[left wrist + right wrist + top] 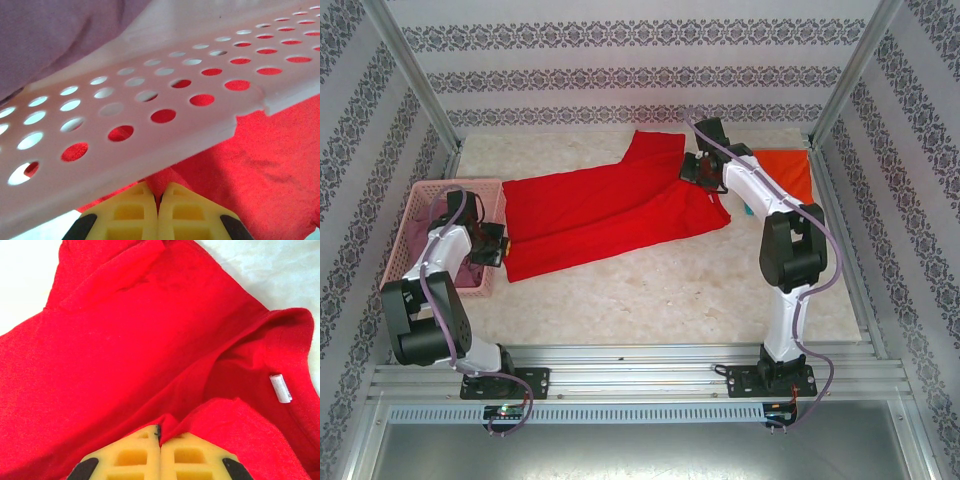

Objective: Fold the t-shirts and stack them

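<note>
The right pincer (160,431) is clamped on the red t-shirt (610,210) at the collar (292,320), cloth caught between its yellow pads. The left pincer (159,187) is together partway along the hem, beside the pink basket (430,187); I cannot tell whether cloth is caught. The shirt lies flat, its long axis running from lower left to upper right of the overhead view. Each arm sits at its nearer end, so the fold likely turns on that line.

Orange t-shirt (786,170) partly hidden by the right arm (760,190), red t-shirt (270,165) screened by the pink basket wall (150,155), neck label (280,388) too small to be read
</note>
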You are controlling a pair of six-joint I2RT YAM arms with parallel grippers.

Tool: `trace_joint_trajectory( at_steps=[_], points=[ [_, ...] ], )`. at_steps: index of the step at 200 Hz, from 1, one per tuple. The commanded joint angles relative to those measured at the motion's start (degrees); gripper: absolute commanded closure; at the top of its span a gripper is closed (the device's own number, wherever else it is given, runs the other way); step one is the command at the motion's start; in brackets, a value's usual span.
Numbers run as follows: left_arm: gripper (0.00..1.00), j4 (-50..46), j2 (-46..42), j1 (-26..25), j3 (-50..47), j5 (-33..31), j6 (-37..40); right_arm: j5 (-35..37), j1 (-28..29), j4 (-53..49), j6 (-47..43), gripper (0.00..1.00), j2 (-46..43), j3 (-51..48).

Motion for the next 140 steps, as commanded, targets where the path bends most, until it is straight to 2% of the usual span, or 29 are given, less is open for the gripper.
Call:
trace_joint_trajectory(
  at_steps=[1, 140],
  points=[
    [1.00, 0.2, 1.7, 0.8, 1.8, 0.2, 1.8, 0.1, -0.6, -0.3, -0.8, 1.00, 1.2, 2.0],
    [0.99, 3.5, 8.1, 0.7, 4.0, 1.3, 2.0, 0.0, -1.0, -0.5, -0.7, 1.00, 4.8, 3.2]
  ],
)
